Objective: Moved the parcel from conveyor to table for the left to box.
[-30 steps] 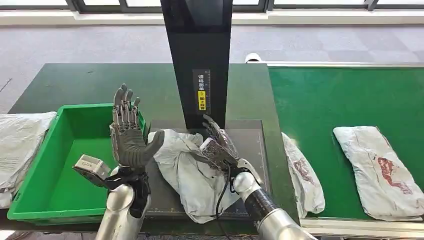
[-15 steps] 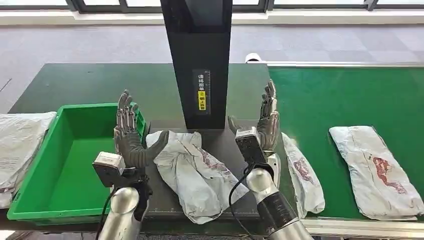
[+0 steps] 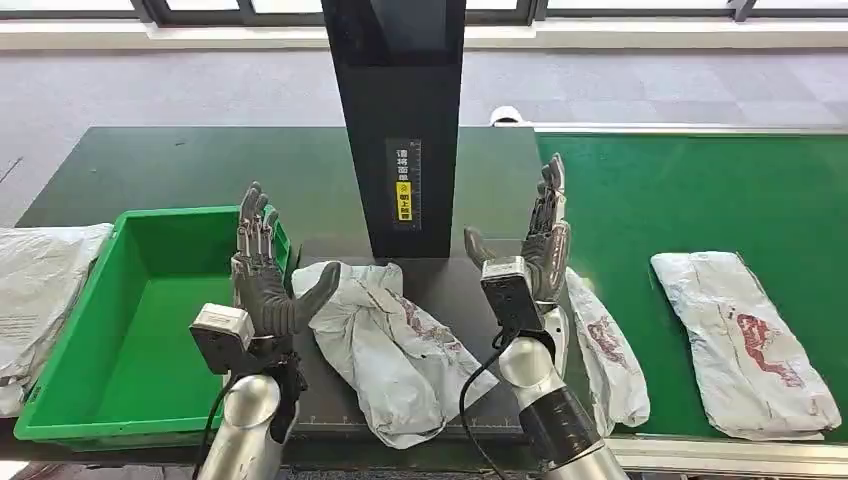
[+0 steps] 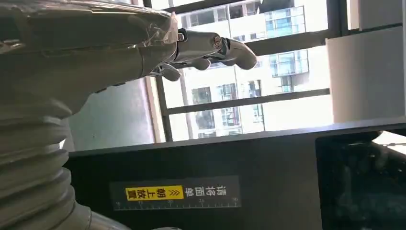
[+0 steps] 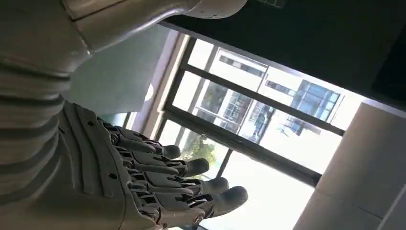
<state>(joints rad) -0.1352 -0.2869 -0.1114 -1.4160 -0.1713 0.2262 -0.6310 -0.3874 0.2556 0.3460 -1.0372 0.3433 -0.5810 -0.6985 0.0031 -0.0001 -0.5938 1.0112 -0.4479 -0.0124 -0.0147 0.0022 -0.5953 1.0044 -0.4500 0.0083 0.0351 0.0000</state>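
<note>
Handover step: parcel (image 3: 390, 350) flat on table (image 3: 120, 165), untouched. Right hand (image 3: 535, 255) raised, fingers apart, empty. Left hand (image 3: 262, 270) same, beside green box (image 3: 120, 350). Next: left grasp, bag into box.

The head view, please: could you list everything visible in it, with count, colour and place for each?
Parcel on scanner plate: one, grey-white bag with red print, on the dark plate between the hands.
Parcels on conveyor: two, grey-white with red print; one far right, one at the belt's near left edge.
Bags at left edge: grey-white, beside the bin; count unclear.
Bin: one, green, on the table's left.
Scanner column: one, black with a yellow label, centre.
Table: one, dark green.
Conveyor belt: one, bright green, right.
Left hand: open, raised beside the bin.
Right hand: open, raised right of the column.
</note>
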